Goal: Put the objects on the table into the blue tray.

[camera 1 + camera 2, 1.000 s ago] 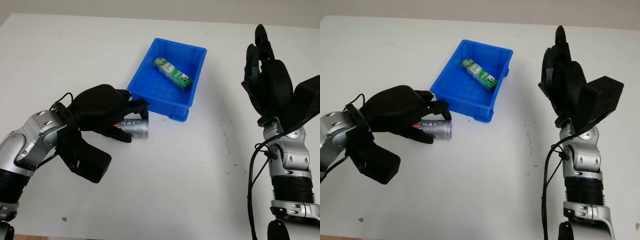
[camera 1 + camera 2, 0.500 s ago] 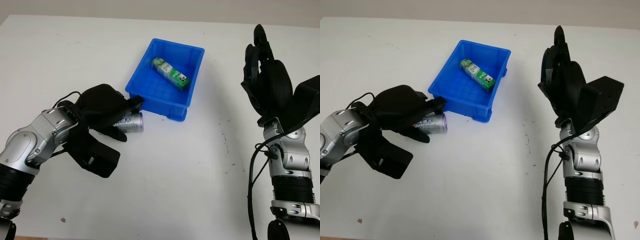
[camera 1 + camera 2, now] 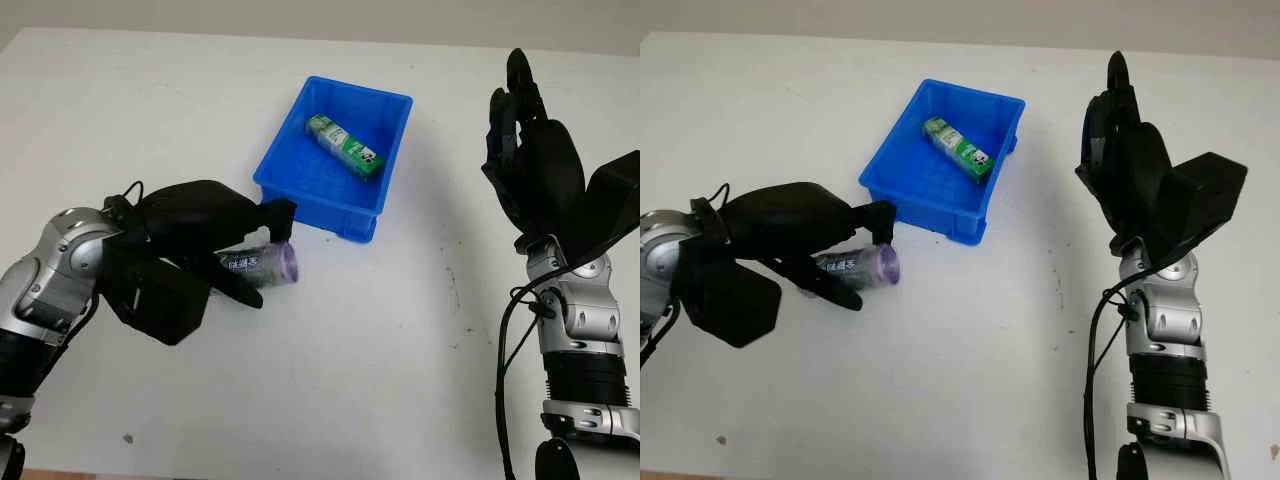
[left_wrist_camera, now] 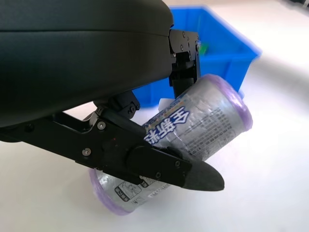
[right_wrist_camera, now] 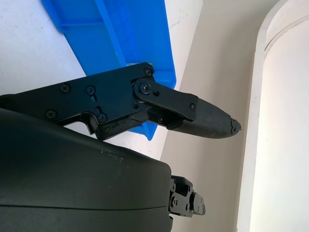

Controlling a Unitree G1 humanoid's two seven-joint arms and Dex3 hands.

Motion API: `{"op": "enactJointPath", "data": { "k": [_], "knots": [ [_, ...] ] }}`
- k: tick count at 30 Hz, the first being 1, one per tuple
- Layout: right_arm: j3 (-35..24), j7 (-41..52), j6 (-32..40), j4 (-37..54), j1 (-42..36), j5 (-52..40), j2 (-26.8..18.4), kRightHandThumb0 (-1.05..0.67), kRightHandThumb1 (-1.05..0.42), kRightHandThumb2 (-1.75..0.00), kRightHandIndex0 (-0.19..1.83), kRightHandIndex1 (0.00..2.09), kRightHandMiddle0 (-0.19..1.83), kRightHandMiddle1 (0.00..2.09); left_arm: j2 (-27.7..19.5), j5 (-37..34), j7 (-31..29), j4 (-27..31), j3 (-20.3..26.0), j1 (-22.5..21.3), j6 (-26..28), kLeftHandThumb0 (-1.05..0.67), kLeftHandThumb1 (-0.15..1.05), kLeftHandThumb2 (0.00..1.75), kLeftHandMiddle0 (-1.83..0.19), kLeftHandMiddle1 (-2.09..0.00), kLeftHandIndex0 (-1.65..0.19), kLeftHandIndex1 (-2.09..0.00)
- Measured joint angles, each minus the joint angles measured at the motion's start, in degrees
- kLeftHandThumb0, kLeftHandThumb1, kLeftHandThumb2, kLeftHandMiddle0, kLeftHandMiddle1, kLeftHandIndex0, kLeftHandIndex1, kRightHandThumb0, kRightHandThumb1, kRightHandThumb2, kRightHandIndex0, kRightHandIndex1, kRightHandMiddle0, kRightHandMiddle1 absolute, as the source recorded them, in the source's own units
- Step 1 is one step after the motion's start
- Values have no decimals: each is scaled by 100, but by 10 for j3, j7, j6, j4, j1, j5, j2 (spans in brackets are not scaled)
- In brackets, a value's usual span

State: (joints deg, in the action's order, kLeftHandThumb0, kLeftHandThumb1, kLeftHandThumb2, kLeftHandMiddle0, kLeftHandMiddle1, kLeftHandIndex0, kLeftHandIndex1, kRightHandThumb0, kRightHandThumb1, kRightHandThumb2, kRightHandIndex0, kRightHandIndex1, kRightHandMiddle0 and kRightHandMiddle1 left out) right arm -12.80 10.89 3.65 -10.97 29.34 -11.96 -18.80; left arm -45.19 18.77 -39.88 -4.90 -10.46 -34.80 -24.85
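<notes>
Left eye view: on a white counter (image 3: 400, 330), a blue tray (image 3: 300, 180) sits toward the far edge, already holding a green and white carton (image 3: 345, 146). The left hand (image 3: 205, 235), near the counter's left edge, has its fingers closed around a silver-wrapped roll of purple plastic bags, held on its side just short of the tray's near wall. The right hand (image 3: 530, 160) is raised near the right edge, open and holding nothing.

Left wrist view: black fingers (image 4: 159, 166) wrap the roll, its printed label facing out, with the tray's near corner beyond it.

Right wrist view: the tray's blue wall lies past the open hand's fingers (image 5: 193, 111).

The step in hand looks like carrying the roll to the tray; the next move calls for lifting it over the near wall before letting go.
</notes>
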Motion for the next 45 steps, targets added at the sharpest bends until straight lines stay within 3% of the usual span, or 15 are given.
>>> {"op": "enactJointPath", "data": {
  "k": [3,8,14,19,24,28,29,31,32,33,35,38,41,42,45],
  "knots": [
    [0,-1,0,0,0,0,0,-67,-105,-73,-19,0,-19,0,-3,-28,-11,11,21,-24,14,-49,105,30,-94,-209,-25,-209],
    [0,-2,1,0,0,0,0,-66,-105,-73,-19,0,-19,0,-12,-78,-31,13,50,-66,30,-46,105,27,-78,-209,-35,-209],
    [0,-2,1,0,2,3,-1,-67,-105,-73,-19,0,-19,0,0,-68,9,-58,58,-160,21,-47,105,29,-74,-209,-38,-209],
    [-1,1,-1,-1,3,3,-2,-67,-105,-72,-19,0,-19,0,46,-48,57,-177,45,-232,-10,-45,105,27,-72,-209,-42,-209],
    [-2,5,-3,-1,3,8,-4,-67,-105,-74,-19,0,-19,0,117,7,179,-333,24,-306,-63,-44,105,27,-72,-209,-47,-201],
    [-1,0,-3,3,-2,15,-6,-67,-105,-74,-19,0,-19,0,168,57,285,-440,-1,-355,-83,-49,105,34,-94,-209,-61,-209],
    [-1,-1,-3,5,-4,17,-6,-67,-105,-74,-19,0,-19,0,182,64,311,-462,-4,-364,-85,-48,105,35,-95,-209,-61,-209],
    [-2,-3,-3,14,-8,16,-6,-66,-105,-73,-19,0,-19,0,209,71,346,-501,-11,-375,-78,-48,105,36,-70,-209,-37,-207],
    [-2,-3,-3,17,-9,16,-5,-66,-105,-73,-19,0,-19,0,221,73,352,-516,-13,-378,-66,-48,105,37,-53,-202,-24,-198],
    [-3,-4,-3,20,-12,16,-5,-67,-105,-72,-19,0,-19,0,231,74,353,-529,-16,-381,-50,-48,105,39,-37,-180,-8,-173],
    [-4,-7,-3,22,-16,16,-5,-67,-105,-71,-19,0,-19,0,247,71,341,-546,-20,-383,-19,-50,105,40,-23,-141,5,-131],
    [-4,-14,-1,25,-22,18,-5,-69,-105,-70,-19,0,-19,0,257,69,316,-567,-28,-382,4,-57,105,42,-5,-95,16,-90],
    [-4,-17,2,31,-25,20,-5,-68,-105,-71,-19,0,-19,0,254,79,287,-571,-44,-383,13,-62,105,43,1,-27,18,-39],
    [-4,-17,3,33,-25,20,-5,-68,-105,-71,-19,0,-19,0,251,86,272,-570,-52,-384,17,-65,105,45,8,-14,19,-22],
    [-4,-17,3,36,-26,20,-5,-67,-105,-72,-19,0,-19,0,242,92,226,-570,-66,-384,24,-70,105,48,18,-2,19,-3]
  ]
}}
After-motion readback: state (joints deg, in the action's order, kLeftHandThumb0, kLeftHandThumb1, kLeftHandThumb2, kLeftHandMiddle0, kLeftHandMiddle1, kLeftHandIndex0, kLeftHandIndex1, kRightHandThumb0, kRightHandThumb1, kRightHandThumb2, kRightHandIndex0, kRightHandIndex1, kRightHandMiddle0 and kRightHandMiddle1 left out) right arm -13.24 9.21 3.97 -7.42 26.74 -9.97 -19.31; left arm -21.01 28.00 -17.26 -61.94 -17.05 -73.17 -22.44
